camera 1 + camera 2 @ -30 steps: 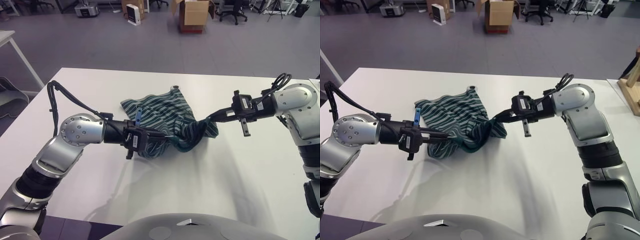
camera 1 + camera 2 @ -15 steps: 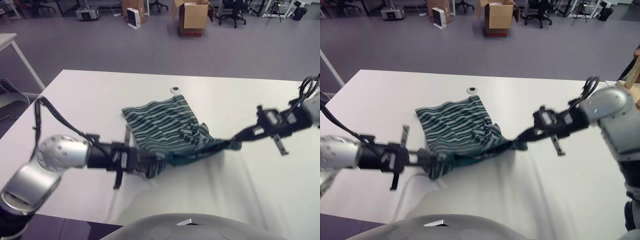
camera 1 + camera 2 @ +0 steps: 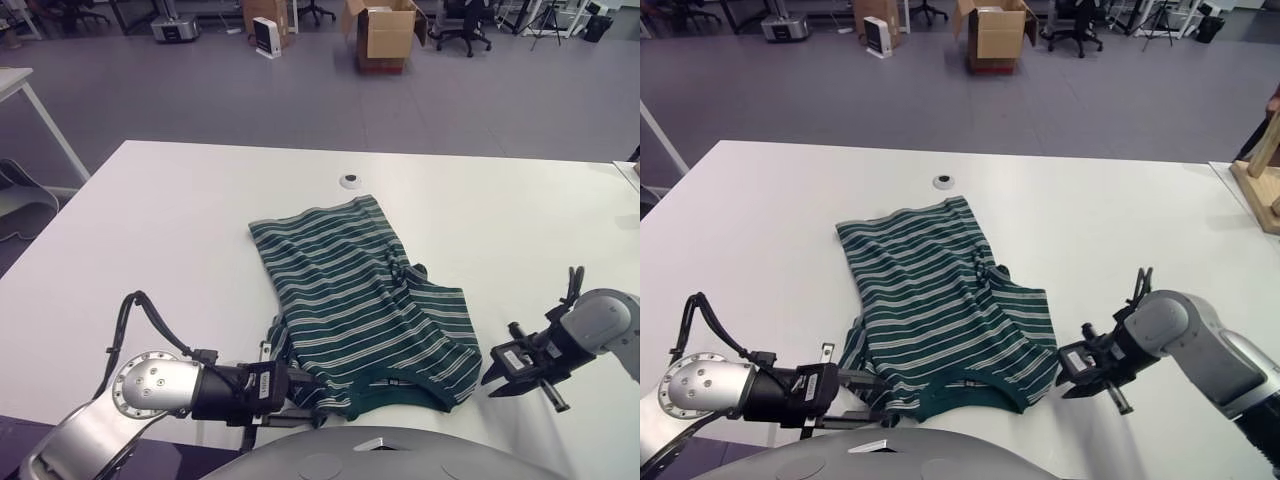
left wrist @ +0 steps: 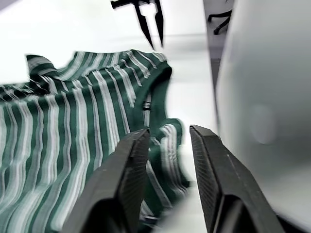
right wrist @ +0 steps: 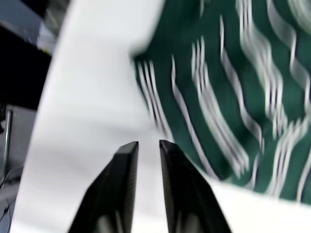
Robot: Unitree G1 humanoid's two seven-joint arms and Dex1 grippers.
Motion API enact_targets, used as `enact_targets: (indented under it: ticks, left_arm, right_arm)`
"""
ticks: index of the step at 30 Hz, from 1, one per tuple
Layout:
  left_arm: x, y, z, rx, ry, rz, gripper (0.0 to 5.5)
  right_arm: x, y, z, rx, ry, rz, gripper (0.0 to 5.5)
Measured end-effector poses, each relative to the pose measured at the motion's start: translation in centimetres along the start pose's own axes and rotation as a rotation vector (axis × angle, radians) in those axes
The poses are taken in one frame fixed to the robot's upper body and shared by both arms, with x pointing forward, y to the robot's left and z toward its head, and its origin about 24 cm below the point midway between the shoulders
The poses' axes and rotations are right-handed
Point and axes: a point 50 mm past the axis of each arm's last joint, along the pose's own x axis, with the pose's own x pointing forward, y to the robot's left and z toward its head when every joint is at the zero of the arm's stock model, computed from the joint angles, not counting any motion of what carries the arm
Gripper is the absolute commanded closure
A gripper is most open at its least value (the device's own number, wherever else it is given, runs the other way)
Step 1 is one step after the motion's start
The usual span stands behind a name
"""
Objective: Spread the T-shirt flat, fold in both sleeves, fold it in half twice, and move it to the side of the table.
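Across the middle of the white table [image 3: 180,200] the striped green T-shirt [image 3: 360,300] lies mostly spread, its collar toward the frame's lower edge, with a neck label [image 4: 146,104] too small to read. At lower left the left gripper [image 4: 170,132] stands parted, with bunched cloth between its tips. At lower right, just beside the shirt, the right gripper [image 3: 492,385] is slightly parted and grasps nothing. At top centre sits an open-flapped cardboard box [image 3: 387,28]; its contents are hidden.
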Motion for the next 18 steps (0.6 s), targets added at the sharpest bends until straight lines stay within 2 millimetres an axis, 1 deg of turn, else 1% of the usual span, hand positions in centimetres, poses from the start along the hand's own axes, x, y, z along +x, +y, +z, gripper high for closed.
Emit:
enact_targets:
  ticks: [1, 2, 3, 4, 5, 6, 7, 8, 9, 10, 11, 13, 14, 16, 18]
  left_arm:
    - [-0.6, -0.6, -0.2, -0.056, 0.015, -0.023, 3.46]
    - [-1.2, -0.8, -0.4, -0.095, 0.040, -0.022, 3.22]
    - [-1.9, -0.8, -0.4, -0.111, 0.065, -0.020, 3.07]
    - [-2.2, -0.7, -0.4, -0.121, 0.067, -0.017, 2.95]
    - [-2.5, -0.3, -0.5, -0.115, 0.065, 0.016, 2.95]
    - [-3.2, 1.4, -0.8, -0.067, 0.073, 0.156, 2.95]
    - [-3.6, 2.7, -1.0, -0.033, 0.081, 0.266, 2.95]
    - [-4.3, 4.6, -1.6, 0.009, 0.107, 0.432, 2.95]
    - [-4.5, 5.3, -2.1, 0.025, 0.128, 0.506, 2.95]
    - [-4.3, 5.9, -3.1, 0.012, 0.156, 0.572, 2.95]
    - [-4.0, 6.1, -3.9, -0.008, 0.177, 0.598, 2.95]
    - [-3.5, 6.1, -5.3, -0.034, 0.237, 0.611, 2.95]
    - [-3.3, 6.0, -5.7, -0.039, 0.253, 0.600, 2.95]
    - [-2.8, 5.8, -6.3, -0.043, 0.285, 0.576, 2.95]
    - [-2.1, 6.1, -6.4, -0.037, 0.278, 0.567, 2.95]
  right_arm:
    - [-0.4, 0.0, 0.2, -0.006, -0.010, 0.011, 4.07]
    - [-0.6, 0.3, 0.6, -0.003, -0.042, 0.033, 3.79]
    - [-0.7, 0.6, 1.5, -0.002, -0.112, 0.070, 3.63]
    - [-0.7, 0.8, 1.9, 0.010, -0.155, 0.084, 3.48]
    - [-1.0, 0.2, 2.2, 0.031, -0.201, 0.046, 3.48]
    - [-1.5, -1.9, 2.8, 0.042, -0.295, -0.090, 3.48]
    - [-1.9, -3.3, 3.0, 0.051, -0.344, -0.184, 3.48]
    - [-2.5, -5.8, 3.2, 0.079, -0.417, -0.339, 3.48]
    - [-2.7, -7.1, 3.2, 0.102, -0.444, -0.410, 3.48]
    - [-2.2, -8.8, 2.9, 0.149, -0.468, -0.502, 3.48]
    - [-1.3, -10.0, 2.6, 0.198, -0.478, -0.549, 3.48]
    - [1.3, -12.7, 2.6, 0.299, -0.512, -0.620, 3.48]
    - [2.4, -13.7, 2.8, 0.339, -0.539, -0.637, 3.48]
    - [4.5, -16.2, 3.6, 0.432, -0.573, -0.704, 3.48]
    - [5.8, -17.8, 4.0, 0.476, -0.545, -0.761, 3.48]
